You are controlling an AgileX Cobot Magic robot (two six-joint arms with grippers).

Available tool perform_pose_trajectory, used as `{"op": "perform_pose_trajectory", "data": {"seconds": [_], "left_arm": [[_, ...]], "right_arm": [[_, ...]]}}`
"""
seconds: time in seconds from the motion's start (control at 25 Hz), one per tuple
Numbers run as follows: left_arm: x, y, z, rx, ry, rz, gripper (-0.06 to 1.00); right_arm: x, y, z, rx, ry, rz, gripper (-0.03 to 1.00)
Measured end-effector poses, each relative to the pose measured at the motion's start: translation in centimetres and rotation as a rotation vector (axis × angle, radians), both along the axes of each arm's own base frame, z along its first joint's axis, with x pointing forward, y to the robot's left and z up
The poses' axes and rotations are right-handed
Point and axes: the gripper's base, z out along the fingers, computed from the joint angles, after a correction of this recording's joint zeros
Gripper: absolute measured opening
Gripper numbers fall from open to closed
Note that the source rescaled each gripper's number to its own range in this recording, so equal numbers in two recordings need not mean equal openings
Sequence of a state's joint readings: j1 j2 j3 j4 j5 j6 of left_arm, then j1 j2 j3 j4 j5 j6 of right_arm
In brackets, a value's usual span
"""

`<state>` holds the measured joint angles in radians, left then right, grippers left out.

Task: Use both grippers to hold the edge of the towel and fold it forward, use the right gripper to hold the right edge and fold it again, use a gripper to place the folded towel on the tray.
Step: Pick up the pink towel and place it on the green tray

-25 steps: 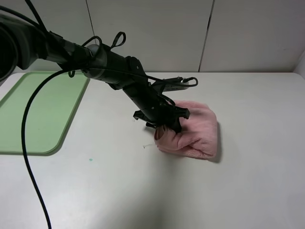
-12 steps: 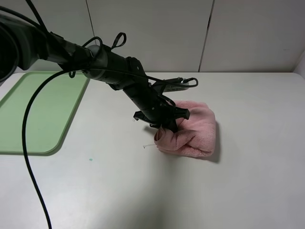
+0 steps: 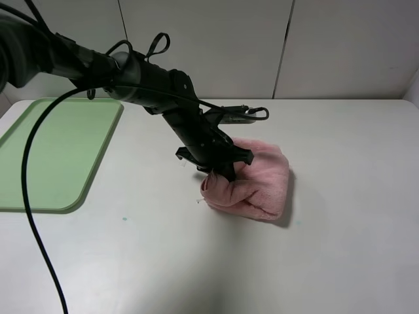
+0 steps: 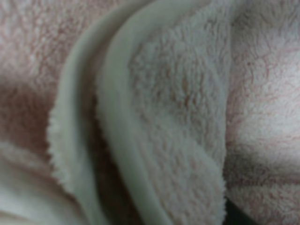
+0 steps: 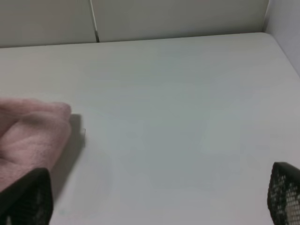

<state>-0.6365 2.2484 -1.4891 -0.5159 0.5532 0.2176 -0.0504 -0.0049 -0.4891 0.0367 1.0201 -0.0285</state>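
The folded pink towel (image 3: 258, 183) lies bunched on the white table, right of centre. My left gripper (image 3: 222, 173) reaches across from the left and is shut on the towel's left end, which is pulled up a little. The left wrist view is filled by the pink towel (image 4: 178, 117) and its folded hem. The green tray (image 3: 52, 150) sits at the far left, apart from the towel. My right gripper (image 5: 157, 199) is open and empty, high over bare table to the right of the towel (image 5: 28, 140). It is out of the high view.
The black left arm and its cable (image 3: 29, 196) stretch from the upper left across the table. A white wall (image 3: 281, 46) stands behind the table's back edge. A small green speck (image 3: 124, 218) lies on the table.
My left gripper has moved left and slightly back, dragging the towel with it. The towel's right edge has shifted left.
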Motion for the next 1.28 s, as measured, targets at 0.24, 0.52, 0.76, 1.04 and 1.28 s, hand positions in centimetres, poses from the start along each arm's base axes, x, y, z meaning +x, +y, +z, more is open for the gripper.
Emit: {"op": "perform_pose_trajectory", "data": {"seconds": [0.24, 0.52, 0.76, 1.04, 1.28], "left_arm": [[1.2, 2.4, 2.3, 0.039, -0.034, 0.013, 0.13], [2.9, 6.4, 3.8, 0.114, -0.036, 0.053, 0.13], [4.5, 10.3, 4.9, 0.153, -0.044, 0.112, 0.13], [5.8, 15.2, 6.8, 0.182, -0.074, 0.2, 0.13], [6.3, 19.7, 7.4, 0.248, -0.038, 0.263, 0.13]], "right_arm": [[0.0, 0.0, 0.0, 0.0, 0.0, 0.0, 1.0], [0.0, 0.0, 0.0, 0.0, 0.0, 0.0, 1.0], [0.0, 0.0, 0.0, 0.0, 0.0, 0.0, 1.0], [0.0, 0.0, 0.0, -0.001, 0.0, 0.0, 1.0], [0.0, 0.0, 0.0, -0.001, 0.0, 0.0, 1.0]]}}
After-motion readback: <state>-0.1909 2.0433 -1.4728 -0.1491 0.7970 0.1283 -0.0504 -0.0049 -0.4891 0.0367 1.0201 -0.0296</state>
